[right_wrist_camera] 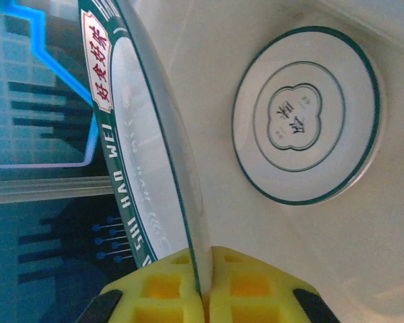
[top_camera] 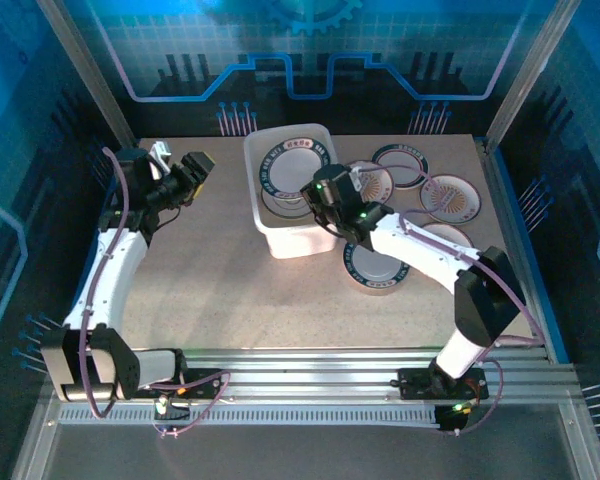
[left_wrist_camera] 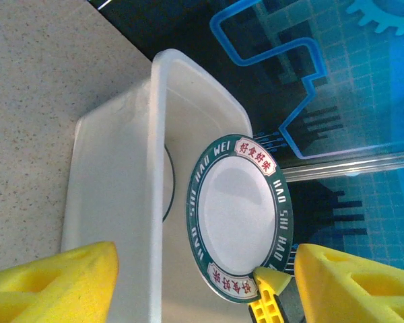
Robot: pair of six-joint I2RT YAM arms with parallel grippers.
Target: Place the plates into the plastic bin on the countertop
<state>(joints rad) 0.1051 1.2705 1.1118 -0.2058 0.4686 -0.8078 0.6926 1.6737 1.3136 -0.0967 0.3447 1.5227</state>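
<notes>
The plastic bin stands on the desk, toward the back. Inside it, a white plate lies face down on the bottom. The right gripper pinches the rim of a green-rimmed plate, held tilted above the bin. The left gripper is spread, well apart to the bin's left. Several other plates lie on the desk to its right.

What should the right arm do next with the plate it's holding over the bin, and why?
Probably lower the right tool a little and tip the green-rimmed plate flat before releasing. The tool pinches its rim, the plate hangs tilted over the plastic bin, and another plate lies face down on the bin floor.
</notes>
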